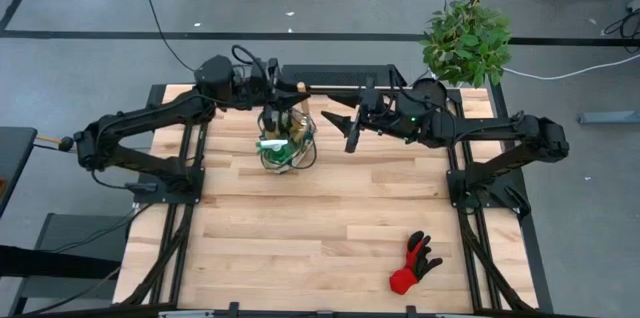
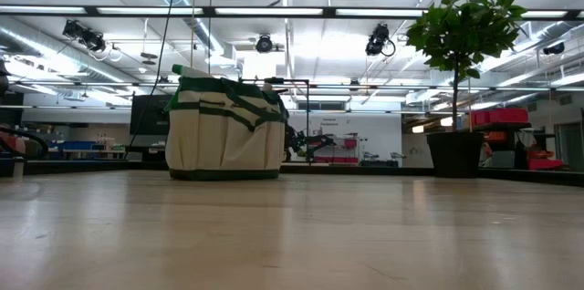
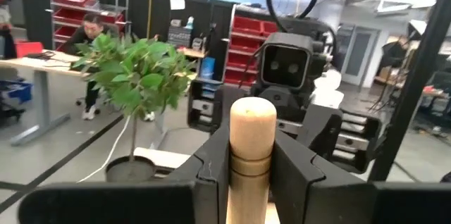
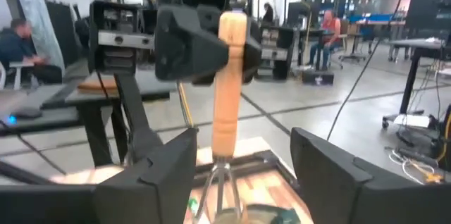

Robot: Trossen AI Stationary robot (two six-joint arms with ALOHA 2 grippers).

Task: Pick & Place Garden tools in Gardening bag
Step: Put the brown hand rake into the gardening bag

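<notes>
The tan gardening bag (image 1: 285, 143) (image 2: 226, 130) stands on its base at the table's far middle, with green items sticking out of its top. Above it my left gripper (image 1: 283, 88) (image 4: 204, 41) is shut on a wooden-handled metal tool (image 4: 229, 97), whose metal prongs (image 4: 222, 189) point down. My right gripper (image 1: 352, 128) (image 4: 243, 175) is open just right of the tool, both fingers short of it, touching nothing. A red-and-black glove (image 1: 415, 263) lies flat near the table's front right. My left gripper pinches the wooden handle near its rounded free end (image 3: 252, 139) between its two fingers. The fingers (image 3: 211, 175) come level from the table's left and lie across the handle. The tool hangs upright below them, metal end down, clear above the bag.
A leafy potted plant (image 1: 465, 43) (image 2: 465, 44) stands at the table's far right corner. Bare wooden tabletop (image 1: 320, 228) stretches from the bag toward the near edge. People sit at desks in the room beyond the table.
</notes>
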